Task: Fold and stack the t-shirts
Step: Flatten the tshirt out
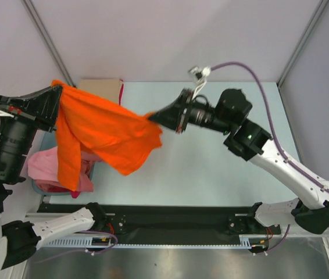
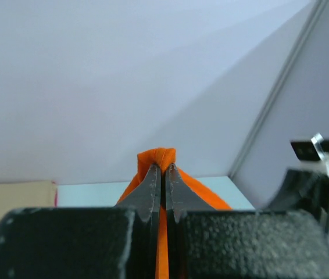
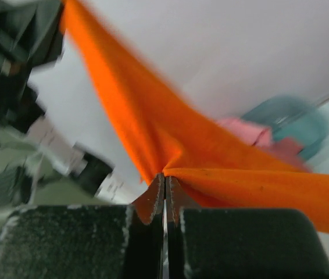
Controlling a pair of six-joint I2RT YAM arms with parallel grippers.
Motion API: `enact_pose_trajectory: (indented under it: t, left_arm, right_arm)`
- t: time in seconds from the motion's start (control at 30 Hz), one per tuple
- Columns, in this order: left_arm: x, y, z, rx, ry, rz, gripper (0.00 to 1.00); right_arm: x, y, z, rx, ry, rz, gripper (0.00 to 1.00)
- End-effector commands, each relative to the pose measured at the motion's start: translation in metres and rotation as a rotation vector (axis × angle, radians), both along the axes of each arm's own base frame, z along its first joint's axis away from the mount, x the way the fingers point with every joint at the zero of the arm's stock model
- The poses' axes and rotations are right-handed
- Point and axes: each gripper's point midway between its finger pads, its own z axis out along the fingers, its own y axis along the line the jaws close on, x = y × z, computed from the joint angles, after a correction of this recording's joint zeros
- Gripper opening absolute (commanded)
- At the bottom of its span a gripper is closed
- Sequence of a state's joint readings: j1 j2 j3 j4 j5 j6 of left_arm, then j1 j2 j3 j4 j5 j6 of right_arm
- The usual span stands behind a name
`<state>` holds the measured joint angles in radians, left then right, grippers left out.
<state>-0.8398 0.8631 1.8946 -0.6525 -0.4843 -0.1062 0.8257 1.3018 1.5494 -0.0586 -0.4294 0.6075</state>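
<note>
A: Orange t-shirt (image 1: pixel 103 131), seen from above?
B: Hung in the air between both arms, over the left side of the table (image 1: pixel 211 168). The left gripper (image 1: pixel 56 88) pinches one edge, the right gripper (image 1: pixel 152 118) another.
A: Left wrist?
B: Fingers (image 2: pixel 153 186) clamped tight, a cloth fold poking past the tips.
A: Right wrist?
B: Clenched likewise; the cloth fans away from the tips.

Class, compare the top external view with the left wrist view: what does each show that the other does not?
Top only: the pink t-shirt in the tub, and the right tool pinching the orange t-shirt. Left wrist only: the left tool shut on an orange fold, close up. Both: the orange t-shirt and tan cloth.
</note>
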Motion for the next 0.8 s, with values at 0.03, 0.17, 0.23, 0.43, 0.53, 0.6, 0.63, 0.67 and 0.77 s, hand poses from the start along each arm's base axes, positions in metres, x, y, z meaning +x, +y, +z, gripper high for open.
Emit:
enact_pose_trajectory:
  t: [0.03,0.17,0.23,0.43,0.53,0.6,0.63,0.67,0.77]
  left_arm:
    - [0.034,0.002,-0.003,0.066,-0.017,0.179,0.0]
    - [0.052,-0.007,0.008,0.082,-0.056,0.236,0.0]
    - [0.061,-0.024,0.011,0.09,-0.087,0.213,0.0]
    - [0.12,-0.147,-0.056,0.225,0.034,-0.046,0.0]
    - [0.149,-0.21,-0.123,0.273,0.162,-0.15,0.0]
    - [0.169,-0.253,-0.176,0.329,0.256,-0.202,0.0]
    - [0.17,-0.273,-0.192,0.346,0.279,-0.234,0.0]
    - [0.173,-0.292,-0.212,0.371,0.312,-0.269,0.0]
    - [0.181,-0.352,-0.278,0.477,0.419,-0.346,0.0]
  right_arm:
    - [-0.072,0.028,-0.042,-0.065,0.021,0.192,0.0]
    - [-0.135,0.047,-0.063,-0.059,0.05,0.352,0.0]
    - [-0.144,0.045,-0.079,-0.092,0.063,0.345,0.0]
    - [-0.044,-0.019,-0.174,-0.251,0.34,-0.235,0.0]
    - [-0.008,-0.084,-0.237,-0.31,0.458,-0.523,0.0]
    - [-0.003,-0.122,-0.283,-0.312,0.585,-0.645,0.0]
    - [0.004,-0.147,-0.305,-0.334,0.652,-0.732,0.0]
    - [0.004,-0.158,-0.317,-0.313,0.715,-0.772,0.0]
    - [-0.006,-0.199,-0.357,-0.35,0.815,-0.901,0.05]
